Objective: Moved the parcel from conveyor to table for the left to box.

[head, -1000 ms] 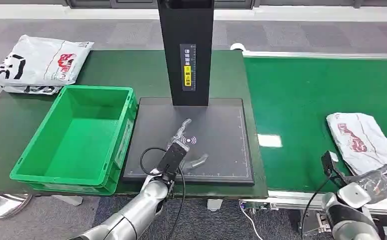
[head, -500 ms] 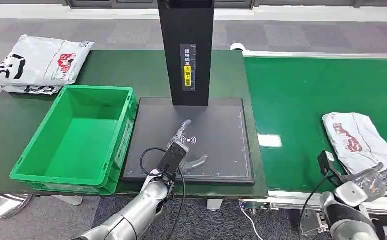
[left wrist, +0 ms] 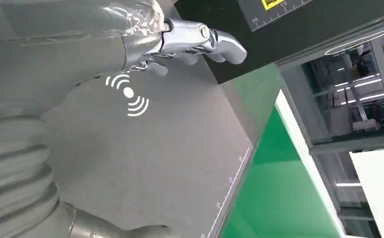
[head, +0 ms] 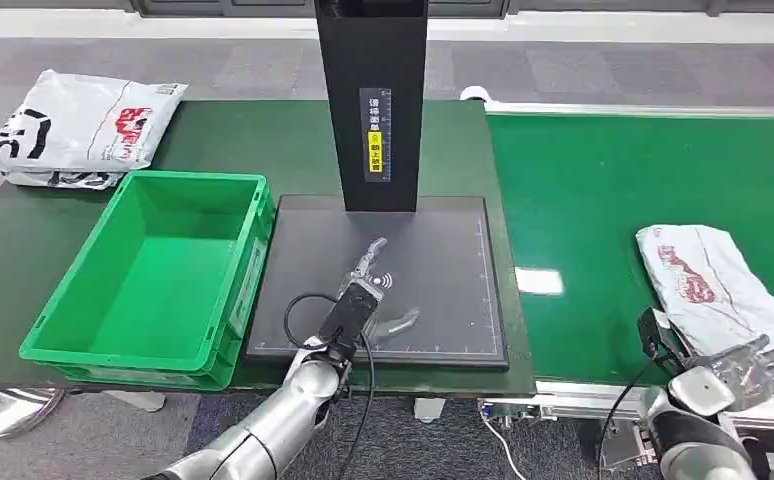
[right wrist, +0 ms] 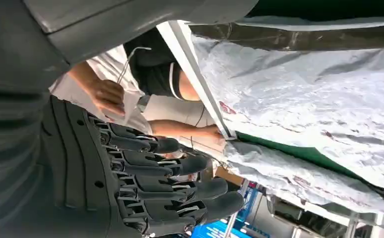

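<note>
On the dark green table [head: 263,140], left of the black scanner mat [head: 433,270], stands a green crate [head: 83,330] with nothing in it; two more white bags [head: 78,125] lie stacked at the table's far left corner, outside the crate. The parcel [head: 708,290], a crumpled white poly bag with red print, lies flat on the green conveyor belt [head: 603,190] near its front edge, its long axis running from far-left to near-right, the near end reaching toward the right hand [head: 738,365]. That hand hovers at the belt's front edge, fingers spread and holding nothing; its fingertips overlap the parcel's near end from the head camera, and contact cannot be judged. In the right wrist view the parcel [right wrist: 319,109] is cut off by the frame, and a person's hand [right wrist: 105,96] shows beyond it. The left hand [head: 373,290] rests released over the mat, fingers extended, beside the wireless symbol [left wrist: 128,94].
</note>
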You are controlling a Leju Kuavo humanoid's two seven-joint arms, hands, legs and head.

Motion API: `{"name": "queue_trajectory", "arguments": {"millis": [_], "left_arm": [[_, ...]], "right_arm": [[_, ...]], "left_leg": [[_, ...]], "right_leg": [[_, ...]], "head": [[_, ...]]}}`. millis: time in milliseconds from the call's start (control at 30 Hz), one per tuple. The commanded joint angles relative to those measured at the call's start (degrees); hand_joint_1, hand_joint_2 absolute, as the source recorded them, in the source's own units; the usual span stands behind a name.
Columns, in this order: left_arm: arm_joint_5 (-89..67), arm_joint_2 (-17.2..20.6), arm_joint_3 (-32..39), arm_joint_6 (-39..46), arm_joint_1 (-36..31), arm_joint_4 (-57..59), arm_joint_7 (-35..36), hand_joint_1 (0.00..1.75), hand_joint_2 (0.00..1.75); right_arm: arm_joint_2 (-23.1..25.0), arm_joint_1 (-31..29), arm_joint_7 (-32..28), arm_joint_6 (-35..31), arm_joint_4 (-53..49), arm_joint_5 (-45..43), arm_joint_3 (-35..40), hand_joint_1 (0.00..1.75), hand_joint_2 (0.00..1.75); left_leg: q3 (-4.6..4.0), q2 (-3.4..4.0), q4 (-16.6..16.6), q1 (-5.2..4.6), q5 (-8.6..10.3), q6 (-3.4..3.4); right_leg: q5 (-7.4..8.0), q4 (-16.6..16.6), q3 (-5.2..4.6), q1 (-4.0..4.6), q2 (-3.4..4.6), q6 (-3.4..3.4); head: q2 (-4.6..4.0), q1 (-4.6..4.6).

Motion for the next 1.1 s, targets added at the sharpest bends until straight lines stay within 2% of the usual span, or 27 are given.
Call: {"name": "queue_trajectory", "arguments": {"millis": [33,333,433,500,567,733,767,1000,1100], "left_arm": [[-0.2,0.34,0.57,0.02,-1.6,2.55,0.01,0.0,1.75],[-0.21,0.56,0.55,0.26,-0.9,2.39,-0.3,0.0,1.75],[-0.21,0.66,0.26,-0.16,-0.73,2.63,-0.58,0.0,1.75],[-0.27,0.77,-0.03,-0.74,-1.01,2.98,-0.74,0.0,1.75],[-0.31,0.81,-0.13,-0.89,-1.22,3.22,-0.75,0.0,1.75],[-0.31,0.81,-0.13,-0.89,-1.22,3.22,-0.75,0.0,1.75],[-0.35,0.95,-0.22,-1.05,-1.31,3.53,-0.61,0.0,1.75],[-0.11,1.66,0.07,-0.9,-0.48,3.4,-1.28,0.0,1.75],[-0.08,1.64,0.09,-0.53,-0.39,2.94,-1.04,0.0,1.75]], "right_arm": [[-0.22,1.06,0.35,0.17,1.17,0.22,1.51,0.0,1.75],[0.1,1.29,-0.99,1.11,1.63,-0.77,0.22,0.0,1.75],[0.83,1.44,-4.28,6.4,2.43,-3.9,-3.1,0.0,1.75],[0.82,1.58,-3.95,11.61,2.91,-3.75,-3.47,0.0,1.75],[1.3,1.69,-5.19,14.0,2.81,-5.91,-5.55,0.0,1.75],[1.3,1.69,-5.19,14.0,2.81,-5.91,-5.55,0.0,1.75],[1.76,1.9,-9.08,17.13,2.57,-9.57,-8.74,1.75,1.75],[2.09,2.41,-10.89,18.22,2.37,-9.34,-8.81,1.75,1.75],[2.44,2.22,-11.52,16.76,2.06,-9.42,-9.37,1.75,1.75]], "left_leg": [[0.14,0.05,-0.04,0.09,-0.06,-0.04],[0.22,0.14,-0.06,0.09,-0.08,-0.05],[0.21,0.12,-0.08,0.06,-0.06,-0.04],[0.14,0.09,-0.04,0.05,-0.05,-0.03],[0.22,0.13,-0.06,0.1,-0.09,-0.05],[0.27,0.19,-0.03,0.13,-0.08,-0.02],[0.38,0.23,-0.09,0.16,-0.09,0.01],[0.47,0.21,0.05,0.15,-0.13,0.12],[0.51,0.19,0.03,0.16,-0.11,0.14]], "right_leg": [[-0.02,-0.1,0.17,0.09,0.03,-0.07],[-0.01,-0.14,0.22,0.1,0.12,-0.08],[-0.01,-0.13,0.2,0.07,0.1,-0.06],[-0.01,-0.08,0.13,0.06,0.08,-0.05],[-0.02,-0.14,0.23,0.11,0.12,-0.08],[0.0,-0.12,0.26,0.14,0.18,-0.05],[0.03,-0.23,0.39,0.17,0.21,-0.07],[-0.07,-0.19,0.6,0.15,0.18,0.11],[-0.03,-0.29,0.7,0.17,0.14,0.11]], "head": [[0.0,0.0],[0.0,0.0],[0.0,0.0],[0.0,0.0],[0.0,0.0],[0.0,0.0],[0.0,0.0],[0.0,0.0],[0.0,0.0]]}}
